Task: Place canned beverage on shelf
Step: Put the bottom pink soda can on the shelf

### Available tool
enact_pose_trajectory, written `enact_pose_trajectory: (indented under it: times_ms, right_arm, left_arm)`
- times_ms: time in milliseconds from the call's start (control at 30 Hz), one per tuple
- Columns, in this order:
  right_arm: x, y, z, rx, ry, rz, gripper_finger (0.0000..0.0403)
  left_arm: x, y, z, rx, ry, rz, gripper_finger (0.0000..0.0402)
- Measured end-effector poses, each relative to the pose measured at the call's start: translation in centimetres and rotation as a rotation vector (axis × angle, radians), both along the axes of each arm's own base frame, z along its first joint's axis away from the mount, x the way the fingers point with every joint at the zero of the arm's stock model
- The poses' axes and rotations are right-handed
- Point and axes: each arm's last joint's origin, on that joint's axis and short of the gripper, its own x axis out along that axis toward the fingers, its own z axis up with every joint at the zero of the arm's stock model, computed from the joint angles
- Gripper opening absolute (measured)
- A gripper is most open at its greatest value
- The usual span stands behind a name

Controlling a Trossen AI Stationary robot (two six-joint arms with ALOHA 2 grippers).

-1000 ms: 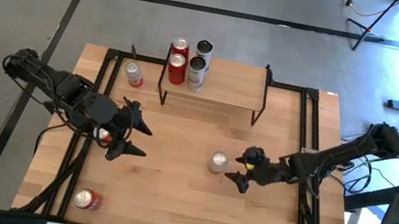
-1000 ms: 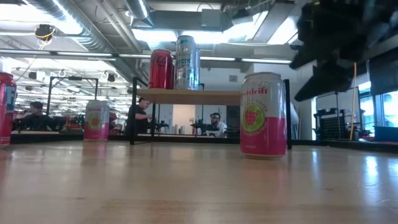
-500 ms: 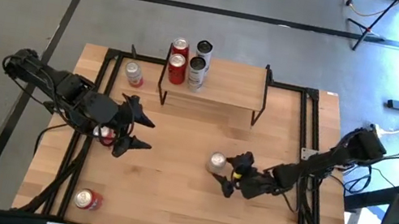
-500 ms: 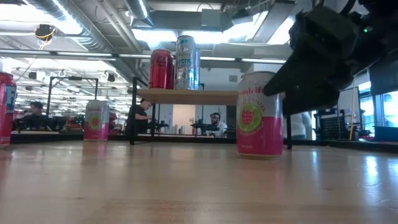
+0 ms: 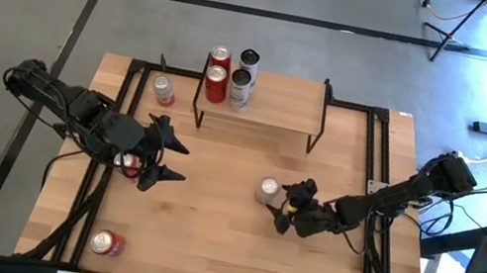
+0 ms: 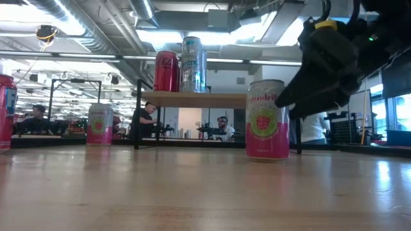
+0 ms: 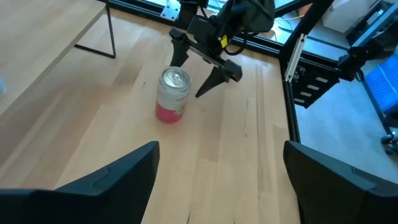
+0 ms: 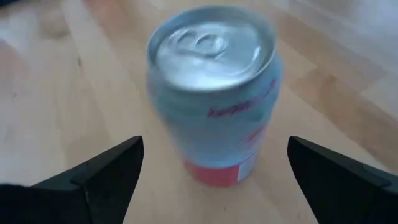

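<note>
A pink-and-silver beverage can [image 5: 266, 190] stands upright on its base on the tabletop, in front of the shelf [image 5: 280, 103]. My right gripper [image 5: 282, 207] is open just to the can's right, tilted down, a finger on either side of the can's upper part [image 8: 211, 93]. Several cans stand on the shelf's left end [image 5: 230, 72]. My left gripper [image 5: 180, 165] waits open above the table's left half, pointing at the can [image 7: 173, 93]. My right gripper's open fingers [image 7: 214, 76] stand close on either side of the can's upper part, slanting down from the table's right. I cannot tell whether one of them touches the can.
Another pink can [image 5: 163, 90] stands left of the shelf. One red can [image 5: 128, 164] sits under my left arm and another [image 5: 108, 243] lies near the front left corner. The shelf's right part is bare board. Black frame rails [image 5: 378, 180] run along the table's sides.
My right gripper has come down and gone toward the table's left, up to the can, turning as it went and staying open. The can now stands slightly nearer the far edge, still upright.
</note>
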Motion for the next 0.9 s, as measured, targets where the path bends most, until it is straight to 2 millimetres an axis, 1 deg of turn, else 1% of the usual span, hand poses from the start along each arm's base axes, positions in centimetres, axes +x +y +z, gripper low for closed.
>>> enact_pose_trajectory:
  times_ms: [167,367,467,600,767,900]
  right_arm:
    - [0.1,0.1,0.1,0.047,0.001,0.035,0.0383]
    - [0.6,-1.0,0.1,0.065,-0.019,-0.047,0.0383]
    - [0.6,-1.3,0.0,0.05,-0.002,-0.05,0.0384]
    - [0.6,-1.4,0.0,0.035,-0.01,-0.051,0.0398]
    - [0.6,-1.5,0.1,0.005,-0.029,-0.078,0.0399]
    - [0.6,-1.5,0.1,-0.003,-0.032,-0.086,0.0392]
  left_arm:
    - [0.0,0.0,0.0,0.001,0.0,0.0,0.033]
    - [0.0,0.0,0.0,0.007,-0.002,0.006,0.033]
    - [0.0,0.0,0.0,0.007,-0.002,0.006,0.033]
    - [0.0,0.0,0.0,0.007,-0.002,0.007,0.033]
    - [0.0,0.1,0.0,0.009,-0.002,0.008,0.033]
    - [0.0,0.1,0.0,0.051,-0.005,-0.019,0.033]
